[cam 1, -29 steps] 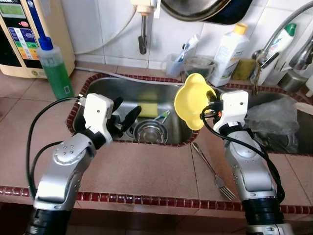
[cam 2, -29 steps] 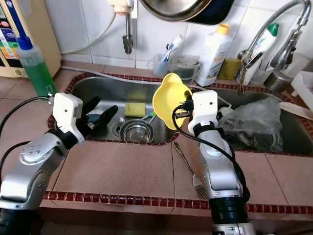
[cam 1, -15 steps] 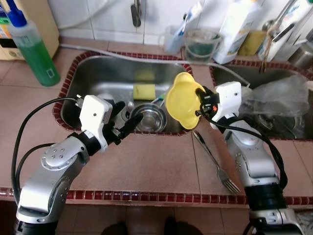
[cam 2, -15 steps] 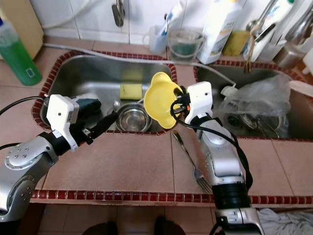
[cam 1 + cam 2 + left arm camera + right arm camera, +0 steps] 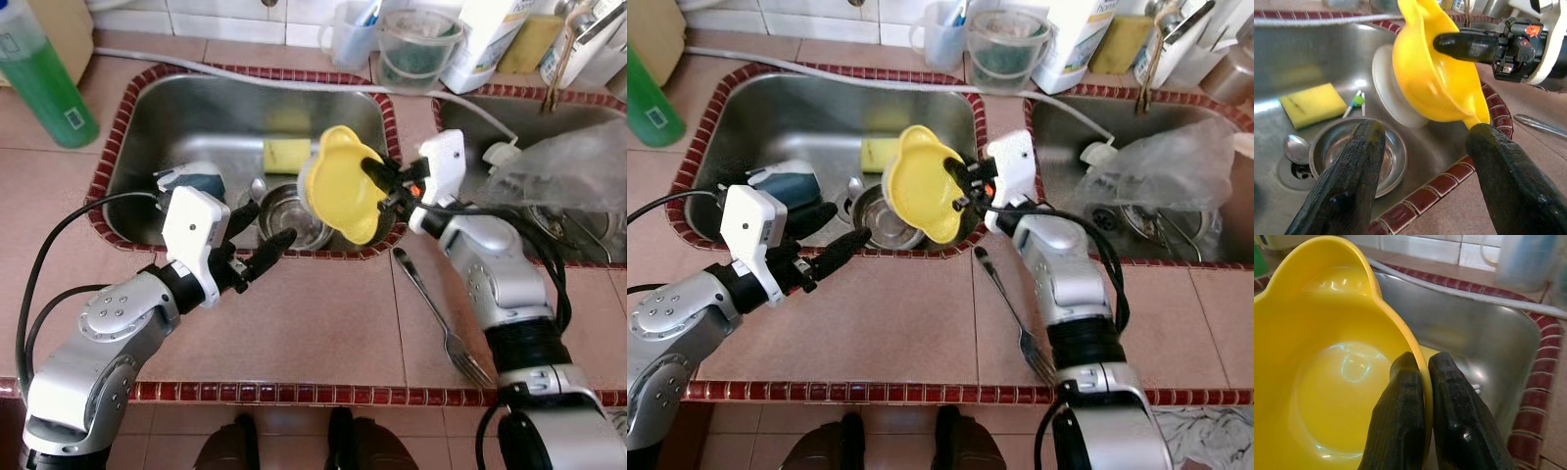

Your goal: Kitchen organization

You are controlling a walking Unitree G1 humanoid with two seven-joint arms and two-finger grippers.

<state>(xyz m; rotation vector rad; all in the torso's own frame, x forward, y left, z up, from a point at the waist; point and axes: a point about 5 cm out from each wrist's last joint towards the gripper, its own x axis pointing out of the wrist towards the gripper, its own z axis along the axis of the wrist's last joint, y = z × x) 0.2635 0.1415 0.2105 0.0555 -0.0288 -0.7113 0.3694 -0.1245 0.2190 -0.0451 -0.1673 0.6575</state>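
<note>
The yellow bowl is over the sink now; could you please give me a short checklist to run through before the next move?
1. Grip on the yellow bowl: right gripper pinches its rim, one finger inside, one outside. Ok.
2. Bowl position: hangs tilted above the left sink basin, near its right edge. Ok.
3. Landing spot: a steel bowl, a spoon and a yellow sponge lie on the basin floor beneath. Not ok for setting straight down.
4. Left gripper: open, empty, at the basin's front rim, close to the bowl. Ok.
5. Fork on the counter: apart from both arms. Ok.
6. Whether the bowl is clean: cannot tell.
</note>
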